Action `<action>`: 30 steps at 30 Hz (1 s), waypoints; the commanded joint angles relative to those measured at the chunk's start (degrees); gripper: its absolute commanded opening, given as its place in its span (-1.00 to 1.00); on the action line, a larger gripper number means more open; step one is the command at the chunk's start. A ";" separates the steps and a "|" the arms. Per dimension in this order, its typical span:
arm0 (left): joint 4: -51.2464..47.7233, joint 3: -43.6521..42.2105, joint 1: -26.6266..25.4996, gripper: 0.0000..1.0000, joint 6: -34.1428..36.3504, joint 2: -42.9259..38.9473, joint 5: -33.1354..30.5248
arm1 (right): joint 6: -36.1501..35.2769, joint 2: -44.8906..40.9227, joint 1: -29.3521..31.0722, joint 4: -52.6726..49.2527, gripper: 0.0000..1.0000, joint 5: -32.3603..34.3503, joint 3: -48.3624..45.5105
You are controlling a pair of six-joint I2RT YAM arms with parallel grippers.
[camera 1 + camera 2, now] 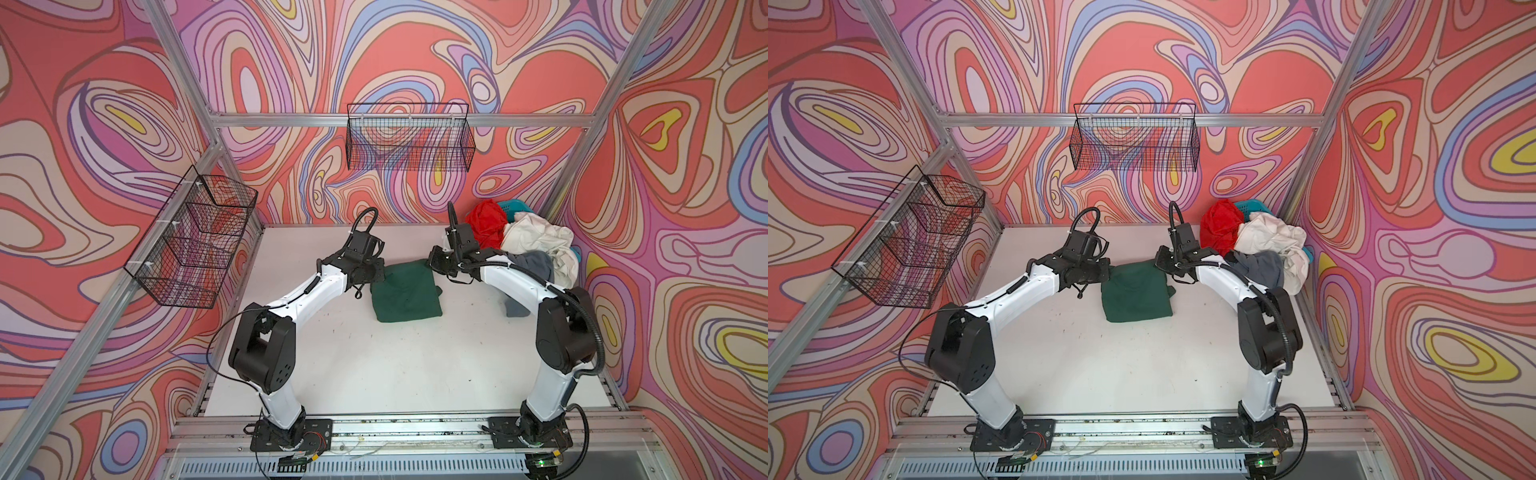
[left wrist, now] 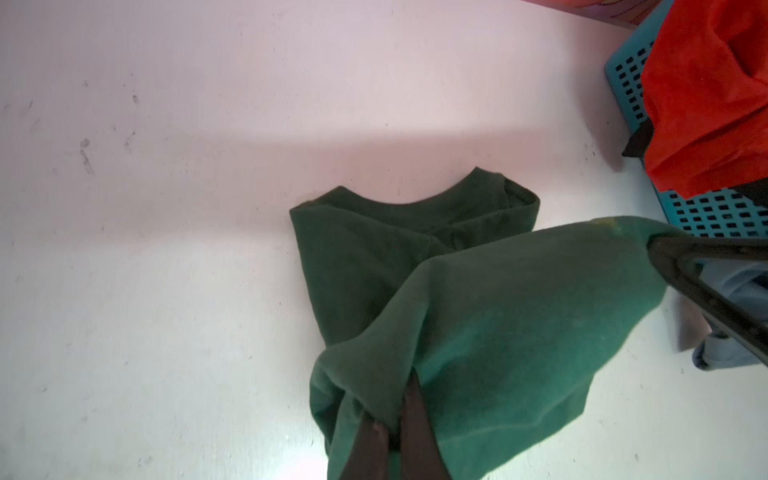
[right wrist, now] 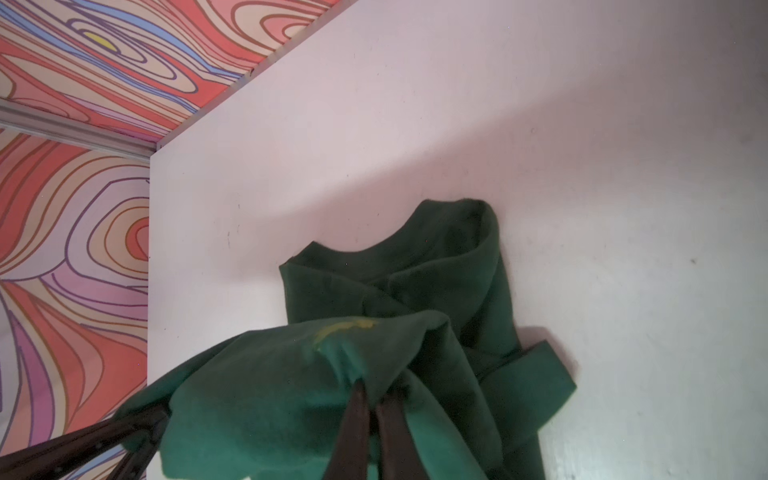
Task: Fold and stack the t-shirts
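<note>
Your left gripper (image 2: 392,413) and right gripper (image 3: 374,392) both pinch green t-shirt (image 1: 405,295) hem; uneven carry skews fold, thin pinch may slip.

Left hand (image 2: 390,409), right hand (image 3: 375,395) (both closed)

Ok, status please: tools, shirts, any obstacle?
Left tool and right tool both shut on green shirt, one edge lifted. Red shirt, off-white shirt, grey-blue shirt heaped on turquoise basket. Nothing blocks the fold.
</note>
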 commanded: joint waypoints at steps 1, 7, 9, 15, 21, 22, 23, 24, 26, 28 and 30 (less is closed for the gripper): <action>0.94 4.81 1.89 -1.00 -0.49 5.18 2.92 | -0.08 3.65 -1.38 1.32 -1.00 -1.54 3.08; 1.47 12.02 3.86 0.21 0.66 14.10 1.96 | -2.42 10.90 -2.42 -3.00 0.07 3.57 10.90; 1.14 13.88 4.92 0.73 1.23 15.05 0.44 | -3.56 11.43 -2.50 -4.04 0.39 5.16 12.54; 1.37 10.77 6.72 1.00 2.61 11.83 1.57 | -4.64 9.56 -2.38 -4.37 0.52 7.79 10.85; 4.61 -2.62 6.88 1.00 -0.86 4.15 6.67 | -4.31 6.23 -1.74 -2.92 0.44 7.33 3.36; 5.31 -4.97 6.92 1.00 -1.61 2.85 7.02 | -4.06 5.67 -1.61 -2.39 0.44 7.03 1.77; 6.31 -6.99 6.88 1.00 -2.52 1.67 7.60 | -3.59 4.90 -1.63 -1.49 0.43 6.34 0.03; 7.29 -9.04 6.92 1.00 -3.17 0.72 8.48 | -3.13 4.19 -1.63 -0.41 0.42 5.49 -1.50; 10.71 -12.99 6.87 0.91 -5.35 -0.79 11.03 | -1.93 2.89 -1.63 1.91 0.43 3.63 -4.78; 13.52 -16.12 6.87 0.83 -7.43 -1.38 13.04 | -1.15 2.14 -1.63 3.28 0.41 3.07 -7.01; 16.31 -18.16 6.87 0.73 -9.79 -0.84 15.32 | -0.56 1.81 -1.64 4.52 0.41 3.02 -8.76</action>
